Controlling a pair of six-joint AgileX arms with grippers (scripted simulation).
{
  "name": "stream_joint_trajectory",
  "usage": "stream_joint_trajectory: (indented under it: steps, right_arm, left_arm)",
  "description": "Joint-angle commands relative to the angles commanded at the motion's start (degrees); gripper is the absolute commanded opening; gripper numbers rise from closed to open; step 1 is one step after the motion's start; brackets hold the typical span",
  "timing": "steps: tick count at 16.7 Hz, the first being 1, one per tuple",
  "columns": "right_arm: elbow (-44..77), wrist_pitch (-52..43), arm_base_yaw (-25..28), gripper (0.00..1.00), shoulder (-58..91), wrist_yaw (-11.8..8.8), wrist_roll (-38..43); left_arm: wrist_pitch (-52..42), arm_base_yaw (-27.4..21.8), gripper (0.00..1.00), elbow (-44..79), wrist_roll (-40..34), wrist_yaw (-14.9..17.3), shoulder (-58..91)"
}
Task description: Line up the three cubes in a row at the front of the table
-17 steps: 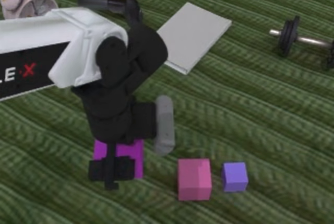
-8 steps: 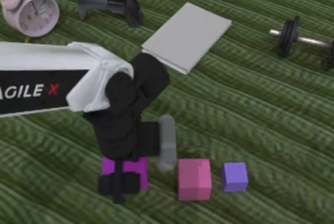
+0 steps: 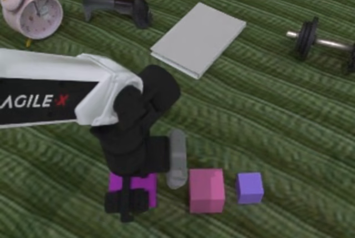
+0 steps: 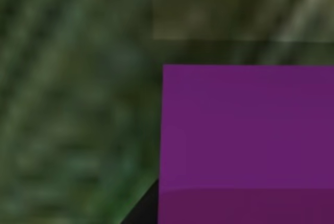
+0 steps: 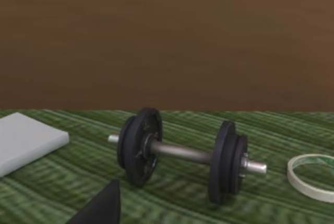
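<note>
I see the magenta cube [image 3: 147, 185] at the front of the desk [image 3: 277, 110], left of centre, with my left end effector [image 3: 128, 200] directly over it, pinching it between its fingers. The left wrist view is filled by the magenta face [image 4: 245, 140] against green cloth. Just right of it sits the pink cube [image 3: 206, 190], then the small blue-violet cube [image 3: 249, 187], the 3 forming a row. Farther back lie a grey book [image 3: 199, 38], an alarm clock [image 3: 32, 10], a dark handheld scanner [image 3: 119, 8] and a dumbbell [image 3: 321, 41]. My right end effector [image 5: 99, 208] shows only a dark tip near the dumbbell, beside a tape roll [image 5: 312, 176]; I cannot tell whether it is spread.
</note>
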Motion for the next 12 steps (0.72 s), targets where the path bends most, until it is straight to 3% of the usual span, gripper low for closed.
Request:
stream_joint_trajectory:
  steps: [11,12]
  right_arm:
    - [0.00,0.00,0.00,1.00,0.00,0.00,0.00]
    - [0.00,0.00,0.00,1.00,0.00,0.00,0.00]
  left_arm:
    - [0.00,0.00,0.98,0.00,0.00,0.00,0.00]
    - [0.00,0.00,1.00,0.00,0.00,0.00,0.00]
